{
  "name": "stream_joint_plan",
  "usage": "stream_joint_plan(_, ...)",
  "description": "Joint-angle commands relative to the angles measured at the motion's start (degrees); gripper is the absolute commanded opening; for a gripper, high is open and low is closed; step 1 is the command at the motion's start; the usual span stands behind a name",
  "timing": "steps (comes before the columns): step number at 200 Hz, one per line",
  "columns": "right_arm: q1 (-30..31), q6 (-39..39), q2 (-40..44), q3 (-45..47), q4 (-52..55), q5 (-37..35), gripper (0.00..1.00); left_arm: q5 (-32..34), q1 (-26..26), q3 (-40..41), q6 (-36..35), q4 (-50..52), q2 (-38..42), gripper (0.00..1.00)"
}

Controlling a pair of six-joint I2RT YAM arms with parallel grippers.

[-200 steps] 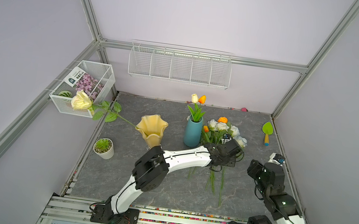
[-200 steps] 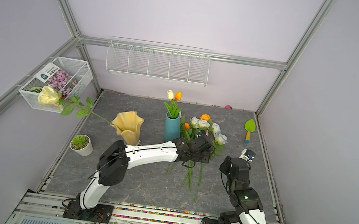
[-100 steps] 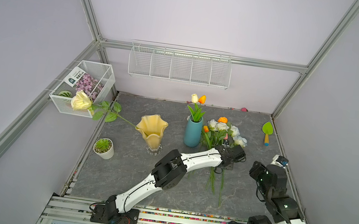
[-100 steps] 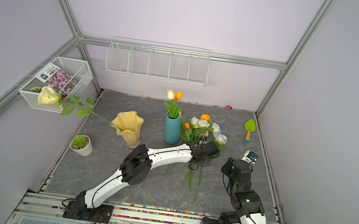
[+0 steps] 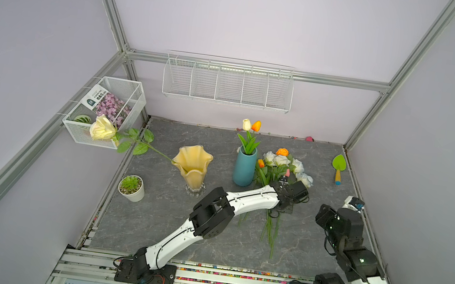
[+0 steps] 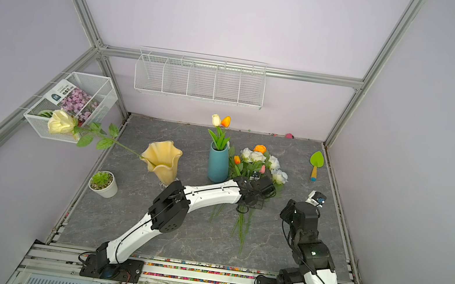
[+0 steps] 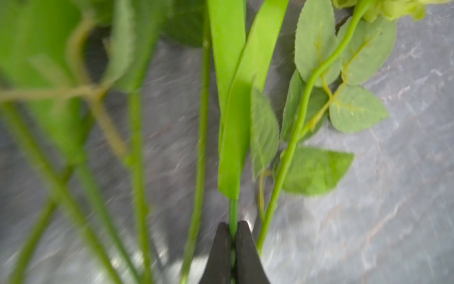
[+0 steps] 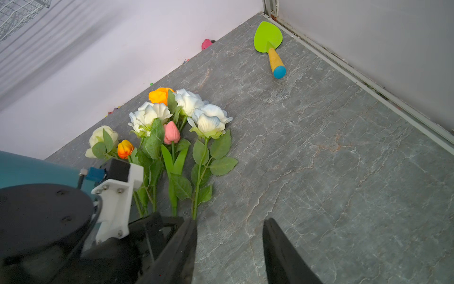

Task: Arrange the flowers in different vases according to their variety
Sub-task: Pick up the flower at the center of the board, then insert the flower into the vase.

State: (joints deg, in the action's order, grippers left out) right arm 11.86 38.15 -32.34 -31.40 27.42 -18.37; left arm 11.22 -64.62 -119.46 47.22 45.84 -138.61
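A pile of flowers (image 5: 281, 163) lies on the grey floor: white-blue roses (image 8: 208, 119), an orange rose (image 8: 159, 95), a pink tulip (image 8: 171, 132) and an orange tulip (image 8: 125, 148). My left gripper (image 7: 233, 225) is shut on a thin green tulip stem (image 7: 233, 209) just below its blade leaves; it appears to be the pink tulip's. In both top views it reaches down into the stems (image 5: 282, 209) (image 6: 250, 202). My right gripper (image 8: 228, 221) hangs open and holds nothing, right of the pile (image 5: 323, 221). The amber vase (image 5: 193, 165) holds a leaning cream rose (image 5: 103, 128). The teal vase (image 5: 244, 168) holds two tulips (image 5: 251, 125).
A succulent in a white pot (image 5: 131, 188) stands front left of the amber vase. A wire basket (image 5: 105, 112) hangs on the left wall and a wire rack (image 5: 227, 83) on the back wall. A green trowel (image 5: 339, 165) lies at the right edge.
My left arm has stretched further out and down over the stems, and its gripper has shut on the tulip stem. The right arm has barely shifted.
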Motion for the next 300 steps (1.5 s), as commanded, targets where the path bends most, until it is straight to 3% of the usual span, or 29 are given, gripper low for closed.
stream_joint_plan(1, -0.4, 0.7, 0.0, 1.2, -0.4, 0.0, 0.48, 0.3, -1.0, 5.3, -2.0, -5.0, 9.3, 0.0)
stream_joint_plan(50, -0.6, 0.8, 0.4, 1.7, -0.6, -0.2, 0.48, -2.8, -1.7, 25.2, -11.8, -24.4, 25.1, 0.0)
stream_joint_plan(91, -0.5, 0.8, 0.4, 1.7, -0.7, 0.1, 0.48, -1.7, -1.7, 30.7, -19.2, -31.8, 33.3, 0.0)
stream_joint_plan(107, -0.6, 0.8, 0.7, 1.8, -0.7, 0.4, 0.48, 2.1, -1.8, 31.3, -24.5, -34.3, 36.4, 0.0)
stream_joint_plan(124, -0.6, 0.8, 0.5, 1.9, -0.7, 0.6, 0.48, 10.7, -1.7, 31.1, -29.9, -36.8, 39.1, 0.0)
stream_joint_plan(158, -0.6, 1.0, 0.1, 2.2, -1.4, 1.5, 0.48, 21.7, 0.3, 32.5, -43.6, -50.2, 42.1, 0.0)
stream_joint_plan(172, -0.6, 1.0, 0.0, 2.3, -1.4, 1.6, 0.48, 19.9, 3.1, 33.1, -46.1, -54.6, 43.2, 0.0)
stream_joint_plan(204, -0.6, 0.9, -0.8, 2.4, -1.8, 2.1, 0.48, 8.6, 11.5, 36.5, -48.3, -64.7, 46.0, 0.0)
stream_joint_plan(229, -0.6, 0.8, -1.5, 2.5, -2.2, 2.5, 0.48, 4.9, 16.1, 38.7, -51.5, -72.1, 46.1, 0.0)
stream_joint_plan(300, -0.6, 0.6, -2.8, 2.8, -3.0, 2.6, 0.48, -0.5, 21.1, 50.0, -56.0, -89.9, 42.6, 0.0)
